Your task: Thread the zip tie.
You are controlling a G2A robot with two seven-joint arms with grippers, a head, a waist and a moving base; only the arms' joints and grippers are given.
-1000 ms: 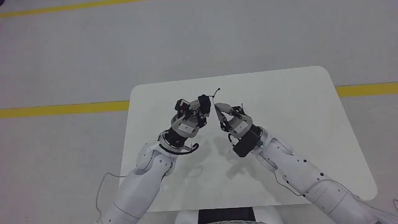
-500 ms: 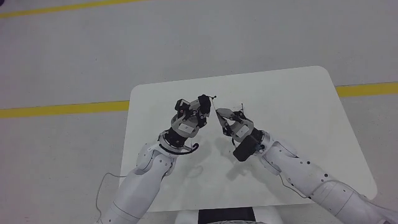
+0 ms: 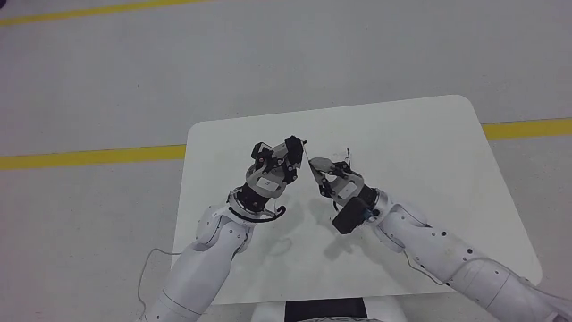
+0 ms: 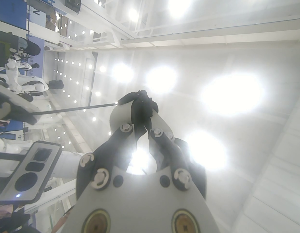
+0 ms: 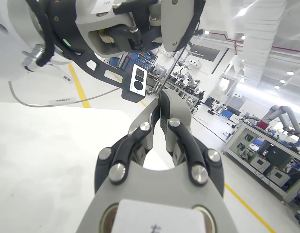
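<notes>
The zip tie point(image 4: 75, 109) is a thin black strap held in the air between both grippers above the white table point(image 3: 429, 143). My left gripper point(image 4: 143, 98) is shut on one end of it, a dark lump pinched at the fingertips. From there the strap runs straight to my right gripper point(image 5: 160, 99), which is shut on the strap point(image 5: 175, 65) farther along. In the top view the left gripper point(image 3: 292, 148) and right gripper point(image 3: 314, 166) stand close together over the table's middle, fingertips almost meeting.
The table's front edge lies toward the robot and its rounded corners are at the far right point(image 3: 474, 103) and far left point(image 3: 192, 130). Grey floor with yellow lines point(image 3: 89, 156) surrounds it. Benches and other robots point(image 5: 273, 134) stand far off.
The right gripper has drawn back a little toward the robot, and the bit of strap sticking out past the left gripper has grown shorter. The left arm has kept still.
</notes>
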